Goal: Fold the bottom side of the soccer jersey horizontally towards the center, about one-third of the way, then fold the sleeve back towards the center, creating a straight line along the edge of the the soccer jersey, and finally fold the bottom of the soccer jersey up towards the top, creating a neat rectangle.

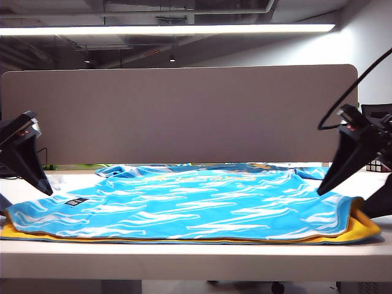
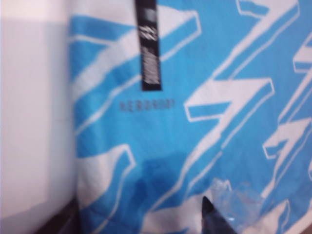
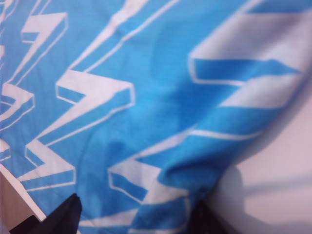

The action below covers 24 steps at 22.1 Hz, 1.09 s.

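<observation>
Across the white table the soccer jersey is spread lengthwise, flanked end to end by the left gripper and right gripper, both spread open, empty and equally near.

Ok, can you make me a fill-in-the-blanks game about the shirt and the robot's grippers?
1. The jersey is sky-blue with wavy streaks of ____.
2. The edging along the jersey's near edge is ____.
3. The left gripper and the right gripper stand over opposite ends of the jersey, both ____ and holding nothing.
4. The jersey lies spread on a white ____.

Missing words: white; yellow; open; table
</observation>
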Tool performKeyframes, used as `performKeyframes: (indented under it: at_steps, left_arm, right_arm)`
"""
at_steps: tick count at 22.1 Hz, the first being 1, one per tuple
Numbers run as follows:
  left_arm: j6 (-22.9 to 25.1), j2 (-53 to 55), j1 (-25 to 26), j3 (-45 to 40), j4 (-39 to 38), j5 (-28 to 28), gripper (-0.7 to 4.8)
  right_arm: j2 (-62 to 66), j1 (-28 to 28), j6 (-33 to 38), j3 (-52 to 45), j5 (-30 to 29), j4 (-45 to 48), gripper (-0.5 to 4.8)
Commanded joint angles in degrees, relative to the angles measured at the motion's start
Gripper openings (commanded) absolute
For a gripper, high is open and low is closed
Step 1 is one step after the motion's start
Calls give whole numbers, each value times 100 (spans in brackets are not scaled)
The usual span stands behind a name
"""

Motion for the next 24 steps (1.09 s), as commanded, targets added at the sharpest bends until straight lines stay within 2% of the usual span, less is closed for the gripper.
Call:
performKeyframes:
  at_steps: [1, 5, 6, 7, 8, 9, 10, 11, 14, 16, 20, 24]
  left_arm:
    - [28, 219, -201, -192, -870, -715, 303]
    - [26, 225, -304, -192, -713, -726, 250]
    - [26, 225, -304, -192, -640, -678, 210]
    - [26, 227, -302, -192, -595, -660, 198]
    - [26, 227, -302, -192, -551, -658, 177]
    - [33, 227, -304, -192, -422, -634, 90]
    - [52, 227, -304, -192, -348, -568, 42]
    - [83, 227, -304, -192, -273, -450, -12]
    - [9, 181, -289, -192, -240, 46, -4]
    - [31, 7, -286, -192, -516, 39, -4]
    - [35, -820, -289, -192, -1012, -35, -4]
    - [-789, -2218, -286, -192, -1185, 103, -4]
  right_arm:
    - [195, 256, 149, -116, 531, -339, 315]
    - [195, 326, 214, -116, 546, -319, 311]
    - [195, 323, 214, -116, 557, -323, 301]
    - [192, 326, 225, -116, 621, -330, 276]
    - [192, 326, 229, -116, 658, -326, 226]
    - [192, 330, 229, -116, 656, -280, 95]
    - [192, 332, 229, -116, 654, -247, 15]
    - [190, 339, 229, -116, 654, -212, -10]
    - [133, 363, 227, -116, 479, -251, -7]
    - [-44, 398, 186, -118, 313, -446, -6]
    - [-828, 468, 57, -116, 354, -999, -7]
    - [-1998, 535, 109, -111, 350, -1685, -6]
